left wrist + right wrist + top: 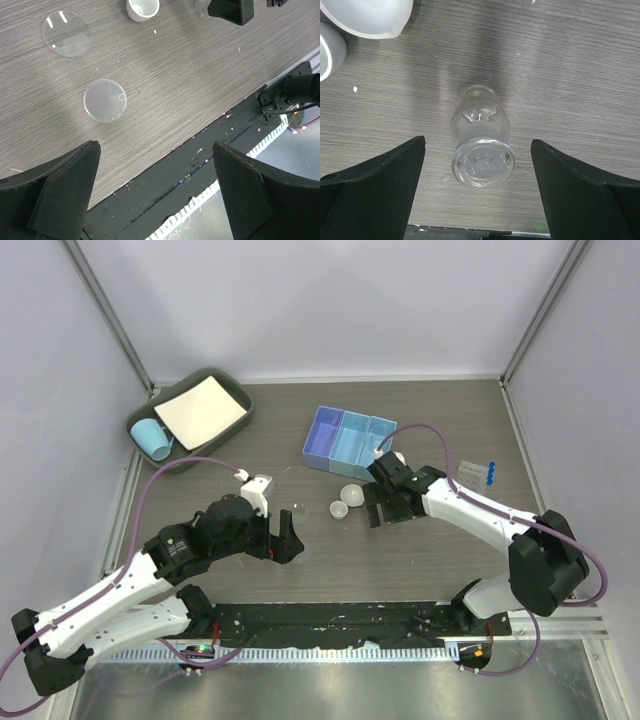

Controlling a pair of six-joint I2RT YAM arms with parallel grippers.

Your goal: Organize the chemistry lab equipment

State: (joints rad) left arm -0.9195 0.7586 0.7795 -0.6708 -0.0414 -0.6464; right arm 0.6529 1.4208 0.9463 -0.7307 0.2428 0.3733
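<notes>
A small clear flask (481, 142) stands upright on the table. My right gripper (478, 150) is open, one finger on each side of the flask and neither touching it. From above, that gripper (390, 508) hides the flask. Two round whitish dishes (352, 494) (338, 510) sit just left of it. Blue-capped tubes (480, 472) lie to its right. My left gripper (156, 200) is open and empty over the table's front edge. Two flat clear round dishes (105, 100) (66, 33) lie ahead of it.
A light-blue divided box (350, 438) stands behind the right gripper. A grey bin (222, 380) at the back left holds a light-blue cup (152, 438) and a white sheet. A black rail (330, 620) runs along the near edge.
</notes>
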